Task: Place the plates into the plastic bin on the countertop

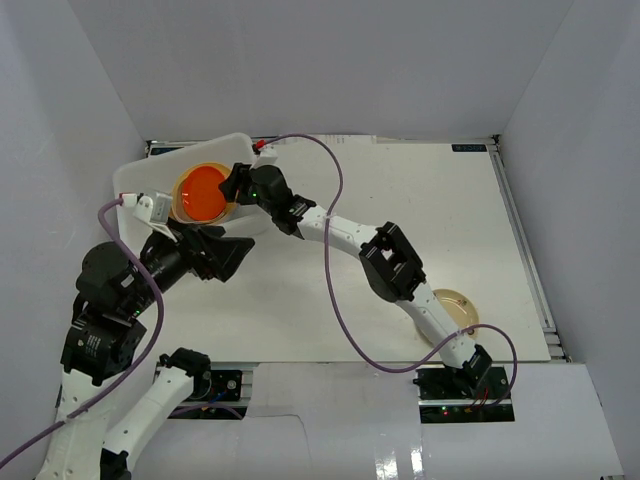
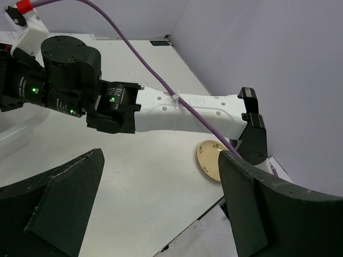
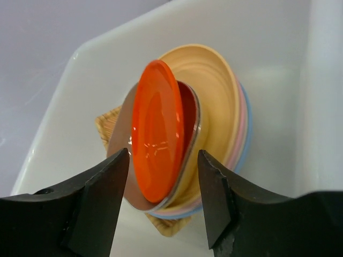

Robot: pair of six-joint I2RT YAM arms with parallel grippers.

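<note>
Finding most plates (image 3: 214, 96) stacked in the plastic bin (image 3: 257, 48), orange plate (image 3: 155, 134) uppermost beneath the released, empty right claw (image 3: 163, 156), left claw (image 2: 161, 155) likewise released, one beige plate (image 1: 455, 303) on the counter (image 1: 400, 190) is judged outstanding.

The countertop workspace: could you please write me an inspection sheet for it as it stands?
Surface: countertop white and flat.
Job's things: orange plate tilted atop stacked plates in the plastic bin; beige plate outside it, near the base of the right arm.
Clutter: nothing seen.
Grippers: right gripper open over the bin; left gripper open, empty.
Cables: purple cable loops along the right arm.
Surroundings: white walls.
</note>
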